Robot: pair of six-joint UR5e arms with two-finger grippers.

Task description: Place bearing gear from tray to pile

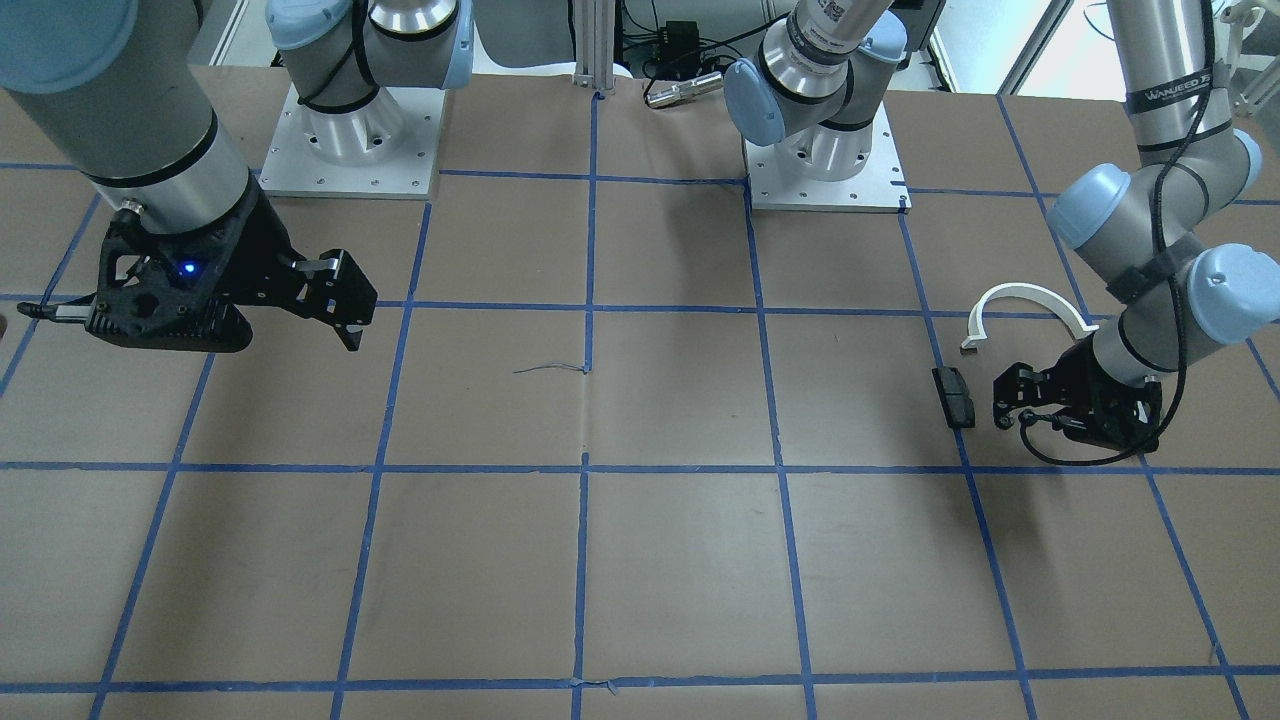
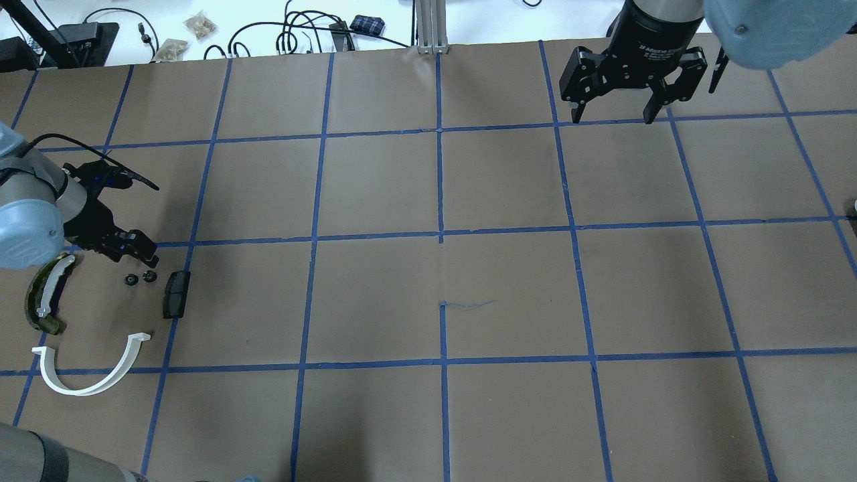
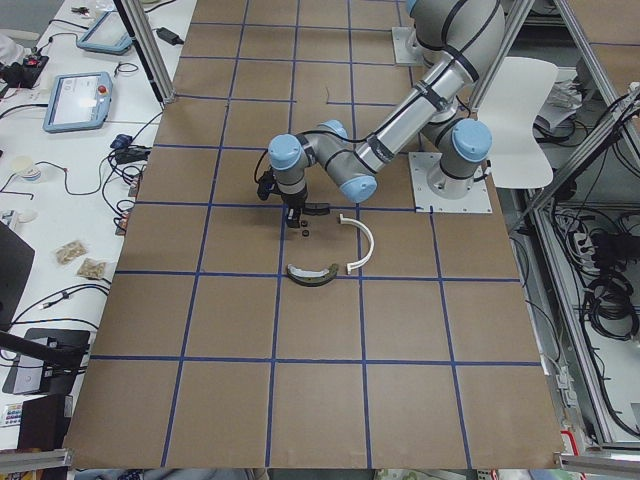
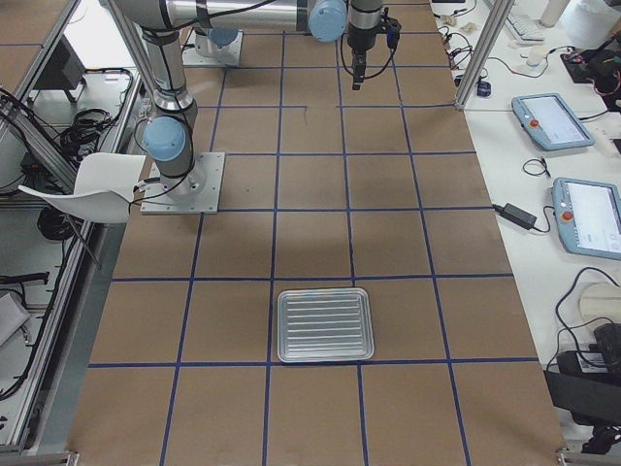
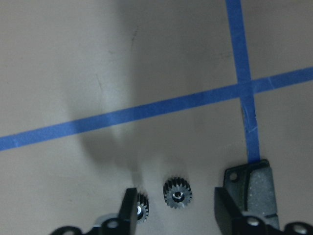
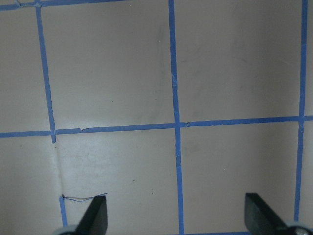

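Observation:
Two small black bearing gears [image 2: 140,278] lie on the table within the pile, beside the black block [image 2: 176,294], the olive-green curved piece [image 2: 45,301] and the white half-ring arc [image 2: 87,375]. My left gripper [image 2: 137,251] is open and empty just over the gears. In the left wrist view one gear [image 5: 177,192] lies between the fingers and the other [image 5: 142,205] is partly behind the left finger [image 5: 129,210]. The black block [image 5: 254,188] is at the right. My right gripper [image 2: 612,114] is open and empty, far off above bare table. The silver tray [image 4: 281,325] looks empty.
The table is brown paper with a blue tape grid [image 2: 440,234]. The two arm bases [image 1: 350,140] stand at the robot's edge. Cables and small bags [image 2: 201,25] lie beyond the far edge. The tray shows only in the exterior right view, well away from both grippers.

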